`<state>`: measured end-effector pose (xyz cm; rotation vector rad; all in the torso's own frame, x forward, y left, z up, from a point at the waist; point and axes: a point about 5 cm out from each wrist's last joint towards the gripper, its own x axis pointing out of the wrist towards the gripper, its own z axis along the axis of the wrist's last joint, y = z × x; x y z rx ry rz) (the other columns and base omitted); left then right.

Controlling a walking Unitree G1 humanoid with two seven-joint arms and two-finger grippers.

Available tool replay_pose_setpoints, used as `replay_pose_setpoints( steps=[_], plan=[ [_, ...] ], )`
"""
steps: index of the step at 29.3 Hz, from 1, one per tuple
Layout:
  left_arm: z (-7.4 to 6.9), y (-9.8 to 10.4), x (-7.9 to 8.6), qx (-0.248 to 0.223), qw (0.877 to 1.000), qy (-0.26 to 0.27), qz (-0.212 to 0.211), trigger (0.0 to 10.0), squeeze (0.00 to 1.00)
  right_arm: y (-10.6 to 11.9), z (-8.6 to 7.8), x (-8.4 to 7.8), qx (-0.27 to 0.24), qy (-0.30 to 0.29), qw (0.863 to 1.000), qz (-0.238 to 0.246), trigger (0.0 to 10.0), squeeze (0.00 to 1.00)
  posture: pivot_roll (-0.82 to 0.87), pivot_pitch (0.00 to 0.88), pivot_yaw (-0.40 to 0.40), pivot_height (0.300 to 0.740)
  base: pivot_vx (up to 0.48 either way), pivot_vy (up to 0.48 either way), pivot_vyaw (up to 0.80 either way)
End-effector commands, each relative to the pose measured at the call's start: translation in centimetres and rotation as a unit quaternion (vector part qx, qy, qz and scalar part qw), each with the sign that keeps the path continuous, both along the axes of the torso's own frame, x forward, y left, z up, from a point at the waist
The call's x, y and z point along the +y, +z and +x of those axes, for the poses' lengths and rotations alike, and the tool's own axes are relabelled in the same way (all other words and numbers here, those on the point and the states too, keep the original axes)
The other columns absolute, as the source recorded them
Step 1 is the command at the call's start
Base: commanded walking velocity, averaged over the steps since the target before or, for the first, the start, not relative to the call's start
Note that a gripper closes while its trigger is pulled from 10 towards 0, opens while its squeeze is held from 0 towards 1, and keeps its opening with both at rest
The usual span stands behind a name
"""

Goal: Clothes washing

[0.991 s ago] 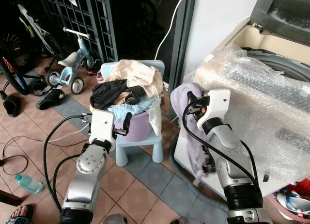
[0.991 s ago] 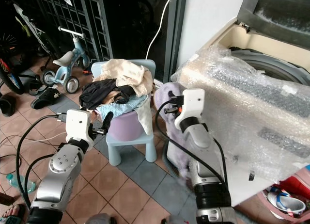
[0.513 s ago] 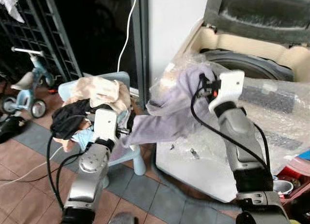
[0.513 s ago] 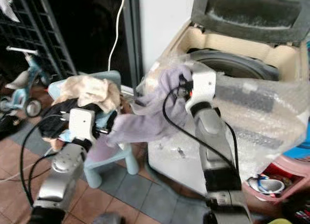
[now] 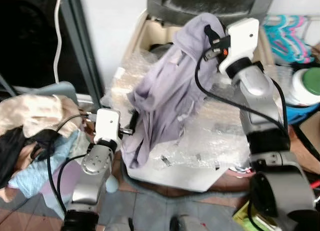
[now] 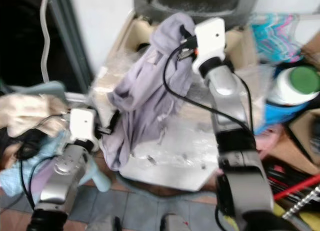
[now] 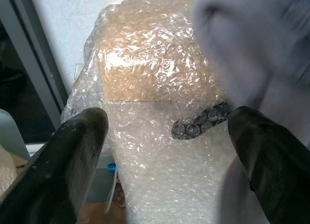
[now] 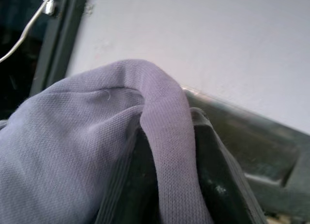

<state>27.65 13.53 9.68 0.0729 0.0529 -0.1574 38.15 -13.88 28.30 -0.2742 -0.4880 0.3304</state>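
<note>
A lavender garment (image 5: 165, 91) hangs from my right gripper (image 5: 211, 32), which is shut on its top fold, high over the front of the washing machine's tub opening (image 5: 160, 46). In the right wrist view the cloth (image 8: 97, 136) drapes over one dark finger (image 8: 213, 175). The garment's lower end trails down the bubble-wrapped front of the washer (image 5: 205, 141). My left gripper (image 5: 131, 128) is open beside that lower end. Its two black fingers (image 7: 77, 151) stand wide apart in the left wrist view, facing the bubble wrap (image 7: 155, 88).
The washer's lid (image 5: 210, 3) stands raised at the back. A pile of clothes (image 5: 30, 121) sits at the left on a pale blue chair. At the right are hangers (image 5: 290, 31) and a white container with a green cap (image 5: 307, 86).
The camera has swung right toward the washer. My right gripper has carried the lavender garment up from beside the machine to above its opening. The left gripper has moved beside the cloth's lower end.
</note>
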Motion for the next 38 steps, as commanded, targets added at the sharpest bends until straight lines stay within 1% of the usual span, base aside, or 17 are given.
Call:
replay_pose_setpoints(
  steps=[1, 2, 3, 6, 9, 13, 16, 18, 20, 22, 28, 33, 34, 35, 36, 37, 38],
  plan=[
    [0.1, 0.0, -0.3, -0.002, 1.0, -0.002, 0.0, 10.0, 0.0, 3.4, 0.5, -2.0, -0.049, -0.038, 0.998, 0.023, 10.0, 0.0, -0.01, 0.0, -0.007, 0.74, 0.0, 0.0, -0.57],
    [0.1, 0.0, -0.3, -0.002, 1.0, -0.002, 0.0, 10.0, 0.0, 4.0, 0.7, -2.1, -0.058, -0.047, 0.997, 0.026, 10.0, 0.0, 0.0, 0.0, -0.008, 0.74, 0.0, 0.0, -0.56],
    [0.1, 0.1, -0.4, -0.002, 1.0, -0.002, 0.001, 10.0, 0.0, 5.6, 0.9, -2.5, -0.08, -0.072, 0.994, 0.036, 10.0, 0.0, 0.0, 0.0, -0.009, 0.74, 0.0, 0.0, -0.54],
    [0.1, 0.1, -0.4, -0.002, 1.0, 0.002, 0.004, 10.0, 0.0, 7.3, 1.1, -2.6, -0.1, -0.087, 0.99, 0.049, 10.0, 0.0, 0.0, 0.0, -0.012, 0.74, 0.0, 0.0, -0.67],
    [0.2, 0.1, -0.3, -0.004, 1.0, 0.007, 0.005, 10.0, 0.0, 7.9, 1.3, -2.1, -0.109, -0.082, 0.99, 0.043, 10.0, 0.0, 0.0, 0.0, -0.015, 0.74, 0.0, 0.0, -0.75],
    [0.2, 0.1, -0.3, -0.005, 1.0, 0.012, 0.006, 10.0, 0.0, 6.9, 2.0, -0.7, -0.079, -0.049, 0.995, 0.04, 10.0, 0.0, 0.0, 0.0, -0.02, 0.74, 0.0, 0.0, -0.16],
    [0.1, 0.1, -0.1, -0.005, 1.0, 0.021, -0.001, 10.0, 0.0, 4.4, 2.0, 2.1, -0.054, 0.012, 0.998, 0.005, 10.0, 0.0, 0.01, 0.0, -0.029, 0.74, 0.0, 0.0, 0.0],
    [0.1, 0.2, 0.0, -0.007, 1.0, 0.024, -0.002, 10.0, 0.0, 3.8, 2.0, 2.5, -0.051, 0.017, 0.999, -0.006, 10.0, 0.0, 0.01, 0.0, -0.029, 0.74, 0.0, 0.0, 0.0],
    [0.1, 0.1, 0.1, -0.005, 1.0, 0.027, -0.002, 10.0, 0.0, 3.0, 1.7, 3.4, -0.066, 0.029, 0.996, -0.06, 10.0, 0.0, 0.01, 0.0, -0.027, 0.74, 0.24, 0.0, 0.8],
    [0.1, 0.0, 0.3, -0.004, 1.0, 0.029, 0.004, 10.0, 0.0, 2.4, 1.4, 3.9, -0.065, 0.058, 0.995, -0.057, 10.0, 0.0, 0.0, 0.0, -0.023, 0.74, 0.307, 0.0, 0.8],
    [0.2, -0.1, 0.5, -0.001, 0.999, 0.033, 0.005, 10.0, 0.0, 2.5, 1.4, 3.6, -0.059, 0.07, 0.995, -0.041, 10.0, 0.0, 0.0, 0.0, -0.021, 0.74, 0.367, 0.184, 0.78],
    [0.3, -0.2, 0.5, 0.003, 0.999, 0.037, 0.006, 10.0, 0.0, 2.1, 1.7, 3.5, -0.034, 0.085, 0.994, -0.053, 10.0, 0.0, -0.01, 0.0, -0.024, 0.74, 0.378, 0.22, 0.25],
    [0.2, -0.3, 0.6, 0.007, 0.999, 0.04, 0.007, 10.0, 0.0, 1.4, 2.1, 3.1, -0.01, 0.066, 0.996, -0.066, 10.0, 0.0, -0.01, 0.0, -0.024, 0.74, 0.0, 0.0, 0.0],
    [0.2, -0.3, 0.6, 0.007, 0.999, 0.04, 0.007, 10.0, 0.0, 1.4, 2.1, 3.1, -0.01, 0.066, 0.996, -0.066, 10.0, 0.0, -0.01, 0.0, -0.024, 0.74, 0.0, 0.0, 0.0],
    [0.2, -0.4, 0.6, 0.008, 0.999, 0.04, 0.006, 10.0, 0.0, 1.2, 2.5, 2.6, 0.005, 0.042, 0.997, -0.062, 10.0, 0.0, -0.01, 0.0, -0.024, 0.74, 0.0, 0.0, 0.0],
    [0.2, -0.4, 0.6, 0.008, 0.999, 0.04, 0.005, 10.0, 0.0, 1.2, 3.2, 1.2, 0.034, -0.019, 0.999, -0.037, 10.0, 0.0, 0.0, 0.0, -0.027, 0.74, 0.0, 0.0, 0.0],
    [0.2, -0.4, 0.5, 0.008, 0.999, 0.039, 0.005, 10.0, 0.0, 1.3, 3.5, 0.6, 0.043, -0.041, 0.998, -0.027, 10.0, 0.0, 0.0, 0.0, -0.027, 0.74, 0.0, 0.0, 0.0]
  ],
)
